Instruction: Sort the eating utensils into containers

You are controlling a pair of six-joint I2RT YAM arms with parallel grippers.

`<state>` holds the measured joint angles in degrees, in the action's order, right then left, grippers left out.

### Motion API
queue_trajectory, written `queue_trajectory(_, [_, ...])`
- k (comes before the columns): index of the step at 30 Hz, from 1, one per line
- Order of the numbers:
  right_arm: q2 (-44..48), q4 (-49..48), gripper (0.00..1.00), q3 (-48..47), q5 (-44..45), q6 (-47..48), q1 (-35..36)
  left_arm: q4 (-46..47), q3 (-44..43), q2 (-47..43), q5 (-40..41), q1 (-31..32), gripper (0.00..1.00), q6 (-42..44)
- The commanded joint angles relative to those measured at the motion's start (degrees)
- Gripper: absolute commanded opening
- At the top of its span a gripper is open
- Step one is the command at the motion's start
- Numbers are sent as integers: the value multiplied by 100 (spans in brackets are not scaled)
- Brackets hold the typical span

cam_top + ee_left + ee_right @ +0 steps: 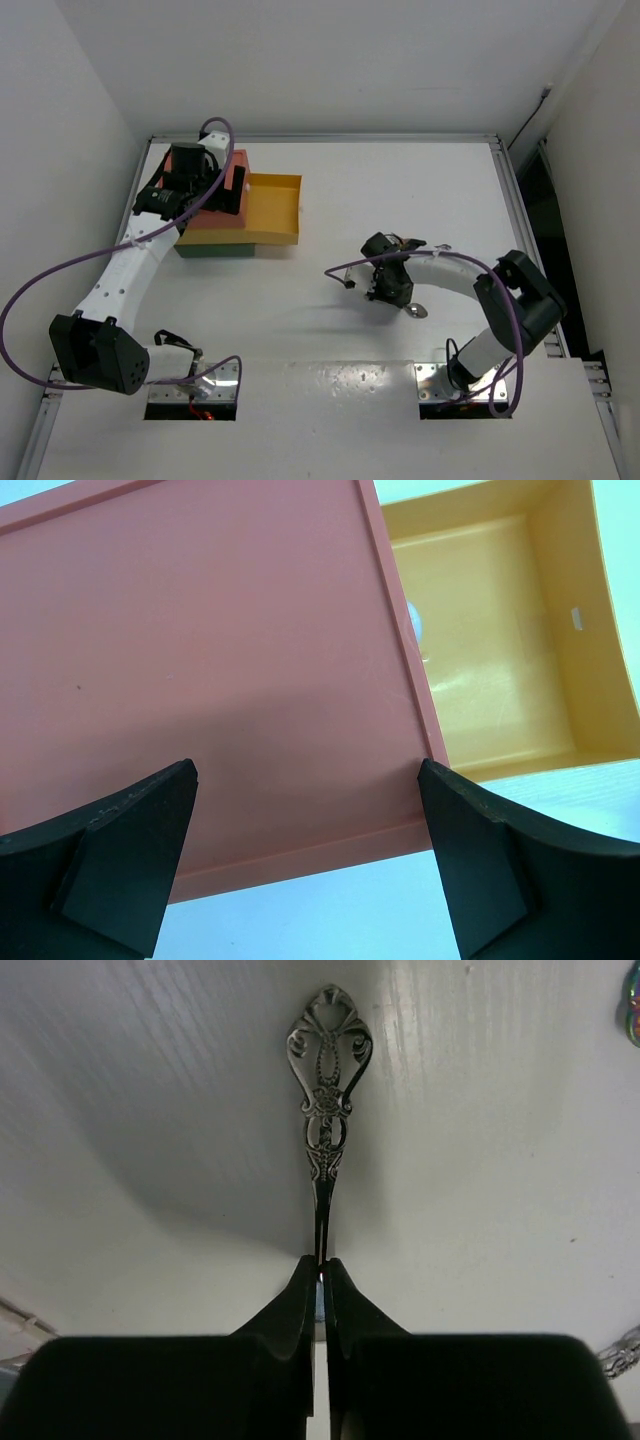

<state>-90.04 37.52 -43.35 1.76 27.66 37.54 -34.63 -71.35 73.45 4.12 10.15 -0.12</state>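
Both arm bases sit at the near edge of the desk (400, 190) in the top view. The left gripper (222, 192) hangs over the containers (240, 215) at the far left, where the yellow drawer (275, 205) is pulled out to the right. The right gripper (383, 292) is low over mid-desk, with a small silver piece (418, 311) just beside it.

Seen from the left wrist, the left gripper (305, 780) is spread wide above the red-orange top (200, 660). Over the yellow drawer (500, 630) beyond juts the red-orange drawer's pale knob (413, 620), half hidden.

From the right wrist, the right gripper (322, 1265) pinches the ornate handle of a silver utensil (328, 1080), which points away over the desk (150, 1110).
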Motion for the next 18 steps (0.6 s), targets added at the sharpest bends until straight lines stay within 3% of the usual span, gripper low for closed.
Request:
queue_trajectory(1, [187,-114,0,-146,377,-94,113,-255,86,-76,115,13,100,3])
queue_trajectory(4, [294,404,0,-813,11,-94,113,-255,-45,-76,54,-57,100,-49])
queue_trajectory(9, [84,1371,0,-3422,-1009,-488,-71,-255,-177,-129,-78,-163,100,-110])
queue_trajectory(15, [-1005,1689,0,-6697,-2529,-1920,-194,-202,-292,-182,-201,-215,100,-225])
queue_trajectory(18, [-1682,1347,0,-7422,-2777,-2825,-326,-149,-292,-129,-201,-215,100,-277])
